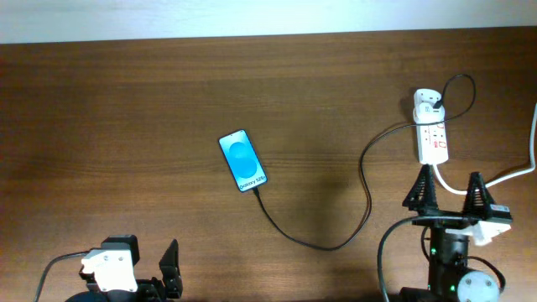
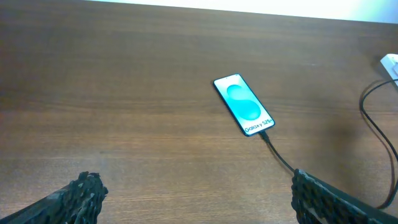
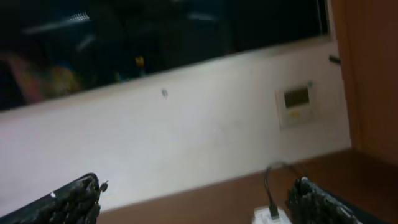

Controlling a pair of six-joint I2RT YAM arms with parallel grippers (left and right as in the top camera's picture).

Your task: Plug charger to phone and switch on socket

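The phone (image 1: pixel 242 160) lies on the brown table with its blue screen up; it also shows in the left wrist view (image 2: pixel 244 104). The black charger cable (image 1: pixel 327 243) runs from the phone's lower end in a loop to the white adapter (image 1: pixel 428 102), which sits plugged in at the far end of the white socket strip (image 1: pixel 433 139). The cable (image 2: pixel 280 158) meets the phone's bottom edge. My left gripper (image 2: pixel 196 199) is open and empty at the near left edge. My right gripper (image 1: pixel 450 190) is open and empty just in front of the socket strip.
A thick white cord (image 1: pixel 512 176) runs from the socket strip off the right edge. In the right wrist view a white wall (image 3: pixel 186 137) with a wall panel (image 3: pixel 297 104) stands behind the table, and the adapter (image 3: pixel 270 216) shows at the bottom.
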